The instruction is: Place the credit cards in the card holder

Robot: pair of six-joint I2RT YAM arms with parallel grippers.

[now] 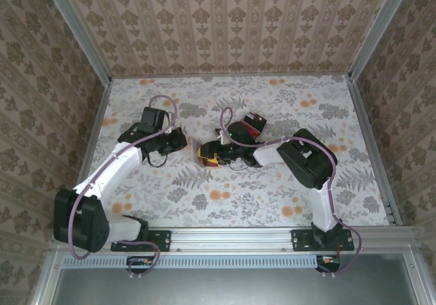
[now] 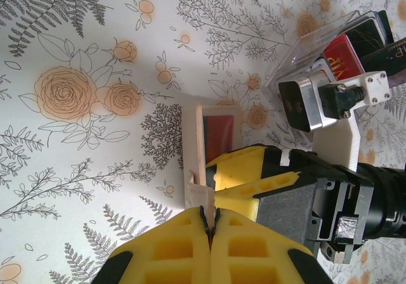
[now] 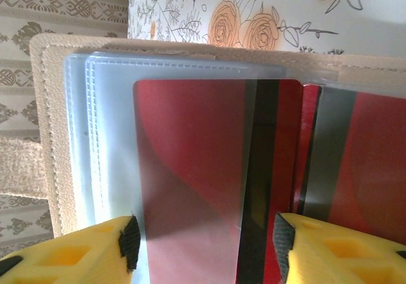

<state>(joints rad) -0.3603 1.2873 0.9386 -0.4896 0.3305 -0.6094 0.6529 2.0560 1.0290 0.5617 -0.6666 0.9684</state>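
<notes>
Clamping the card holder [image 2: 193, 151] from nine o'clock, your left tool [image 2: 210, 224] steadies it so the right tool [image 3: 203, 239], jaws apart, can seat the red card [image 3: 190, 170].

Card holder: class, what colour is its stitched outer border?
The card holder has a pale tan, leather-like border. It shows best in the right wrist view.

Red credit card [image 3: 190, 144], seemingly partway into tan card holder [image 3: 54, 106], end effector [image 3: 203, 239] spread

Basically a white tabletop printed with orange roses and grey ferns [image 1: 272, 203], boxed in left, right and far by beige damask-wallpaper walls [image 1: 225, 19] between silver aluminium posts [image 1: 76, 29].
</notes>
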